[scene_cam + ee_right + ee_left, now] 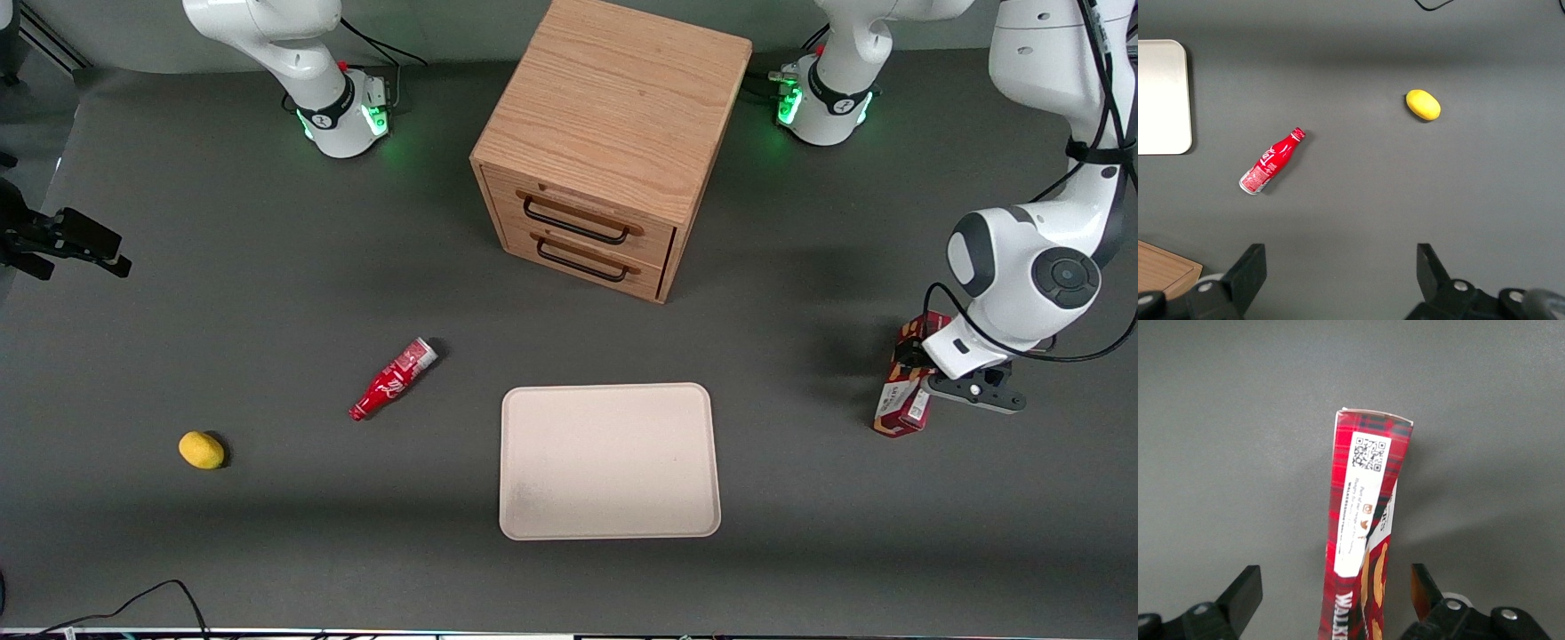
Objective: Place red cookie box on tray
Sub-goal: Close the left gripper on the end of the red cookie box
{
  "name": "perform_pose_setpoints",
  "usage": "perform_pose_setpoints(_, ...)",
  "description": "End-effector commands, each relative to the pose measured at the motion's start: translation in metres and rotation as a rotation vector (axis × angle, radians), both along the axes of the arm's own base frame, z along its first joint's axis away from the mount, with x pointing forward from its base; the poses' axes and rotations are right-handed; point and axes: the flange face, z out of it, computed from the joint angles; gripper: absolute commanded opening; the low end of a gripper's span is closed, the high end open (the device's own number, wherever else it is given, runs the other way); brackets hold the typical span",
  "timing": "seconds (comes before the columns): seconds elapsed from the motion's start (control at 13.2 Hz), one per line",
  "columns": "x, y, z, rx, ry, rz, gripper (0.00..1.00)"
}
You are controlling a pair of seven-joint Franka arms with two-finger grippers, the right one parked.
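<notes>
Hand [1331, 600] open astride the red cookie box [1365, 533], not yet pinching: probably light, crushable card, best squeezed gently across narrow sides before moving to tray [609, 460]

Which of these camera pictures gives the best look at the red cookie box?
The left wrist view: the red cookie box shows clearly in it, between the open gripper. The front view shows it partly hidden by the arm; the right wrist view misses it.

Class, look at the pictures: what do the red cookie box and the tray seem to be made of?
The red cookie box, between the open gripper's fingers, looks like printed cardboard: sharp folded edges, slightly glossy tartan print, a white label. The tray looks like matte plastic or moulded fibre: uniform pale beige, rounded corners, low rim; which one is unclear.
</notes>
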Motion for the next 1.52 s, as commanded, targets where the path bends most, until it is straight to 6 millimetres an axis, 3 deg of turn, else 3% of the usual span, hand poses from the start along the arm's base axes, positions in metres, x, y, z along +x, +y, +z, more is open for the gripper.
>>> perform_pose_setpoints(0.0, -0.0038, -0.0009, -0.0049, -0.008, -0.023, -0.005, 1.00)
perform_pose_setpoints(0.61, -0.0075, -0.0015, -0.0144, -0.056, -0.036, 0.010, 0.91)
perform_pose_setpoints(0.68, -0.0076, -0.0019, -0.0144, -0.065, -0.038, 0.007, 0.77)
perform_pose_setpoints(0.76, -0.0075, -0.0028, -0.0144, -0.066, -0.038, 0.000, 0.44)
perform_pose_setpoints(0.83, -0.0074, -0.0036, -0.0144, -0.067, -0.038, 0.000, 0.00)
perform_pose_setpoints(1.44, -0.0074, -0.0060, -0.0066, -0.073, -0.038, -0.002, 0.00)
